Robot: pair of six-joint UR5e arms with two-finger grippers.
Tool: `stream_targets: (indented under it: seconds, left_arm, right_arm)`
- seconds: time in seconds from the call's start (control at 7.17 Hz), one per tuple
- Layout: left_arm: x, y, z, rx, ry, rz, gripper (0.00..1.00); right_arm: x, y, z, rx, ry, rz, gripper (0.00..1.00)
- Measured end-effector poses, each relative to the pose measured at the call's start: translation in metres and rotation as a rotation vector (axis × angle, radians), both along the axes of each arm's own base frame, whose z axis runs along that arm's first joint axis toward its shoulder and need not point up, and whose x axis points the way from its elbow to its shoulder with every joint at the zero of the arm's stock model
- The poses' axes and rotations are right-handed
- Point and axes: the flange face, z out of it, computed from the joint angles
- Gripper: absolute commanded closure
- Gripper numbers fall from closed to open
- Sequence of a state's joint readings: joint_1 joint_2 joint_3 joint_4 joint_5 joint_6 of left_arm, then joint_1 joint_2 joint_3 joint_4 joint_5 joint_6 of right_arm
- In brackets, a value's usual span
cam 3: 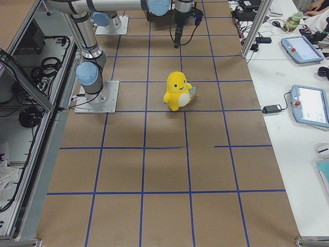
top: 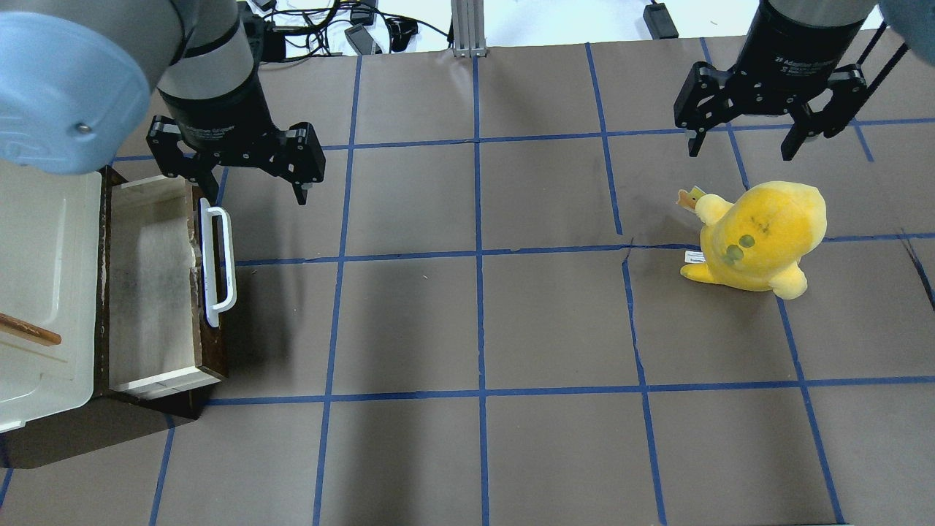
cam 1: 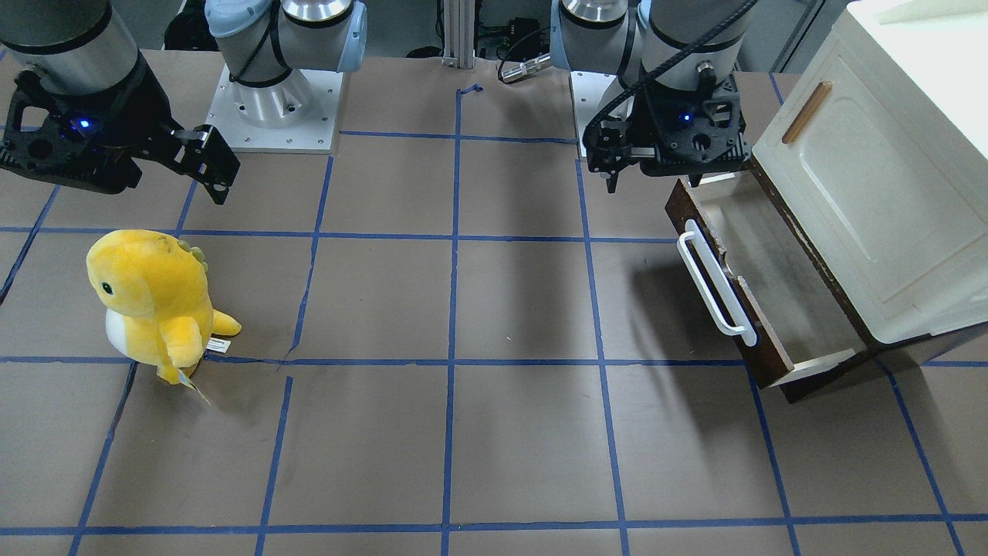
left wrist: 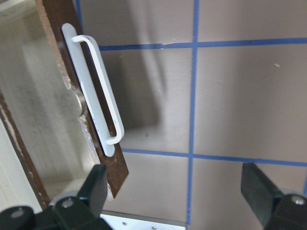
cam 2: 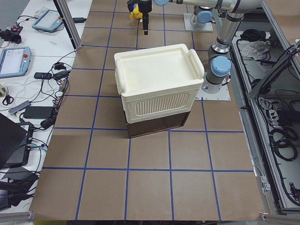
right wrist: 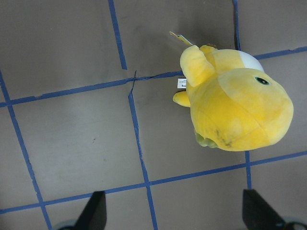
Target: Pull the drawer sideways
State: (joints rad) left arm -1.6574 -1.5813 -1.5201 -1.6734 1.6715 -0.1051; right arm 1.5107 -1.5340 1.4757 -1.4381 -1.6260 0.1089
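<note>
A robot's left gripper (top: pixel 252 191) hangs with its jaws spread wide and nothing between them, above the pulled-out drawer (top: pixel 150 285) at the left end of the table (top: pixel 482 321). The drawer, with a dark brown front and a pale interior, juts sideways from the bottom of a cream cabinet (top: pixel 44 241) toward the middle of the table, and its inside is open to view. Its long white bar handle (cam 1: pixel 714 286) runs along the front and faces the table's centre. In the left wrist view, one of the fingers (left wrist: pixel 96 187) sits over the end of the drawer front nearest the robot's base, while the other is out over bare brown tabletop; neither touches the handle. Above the drawer, the cabinet door (cam 1: pixel 872 193) carries a small wooden handle (cam 1: pixel 806 112). At the right end of the table, well apart from the cabinet, the right gripper (top: pixel 739 150) hovers with its jaws likewise parted and holding nothing, high above the table, well clear of a yellow plush toy (top: pixel 760 234) that stands upright on the blue tape grid (top: pixel 478 252).
</note>
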Motion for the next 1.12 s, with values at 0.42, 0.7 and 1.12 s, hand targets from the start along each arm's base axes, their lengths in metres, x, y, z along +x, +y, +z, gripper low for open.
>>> stream_targets:
  seconds: [0.42,0.7,1.12]
  left_arm:
    - [0.023,-0.004,0.005,-0.004,0.097,-0.024,0.00]
    - [0.024,-0.004,0.005,-0.007,0.111,-0.019,0.00]
    - [0.024,-0.002,0.003,-0.005,0.108,-0.014,0.00]
  right_arm:
    - [0.000,0.000,0.000,-0.001,0.000,0.000,0.00]
    - [0.000,0.000,0.000,-0.001,0.000,0.000,0.00]
    - [0.000,0.000,0.000,0.000,0.000,-0.001,0.00]
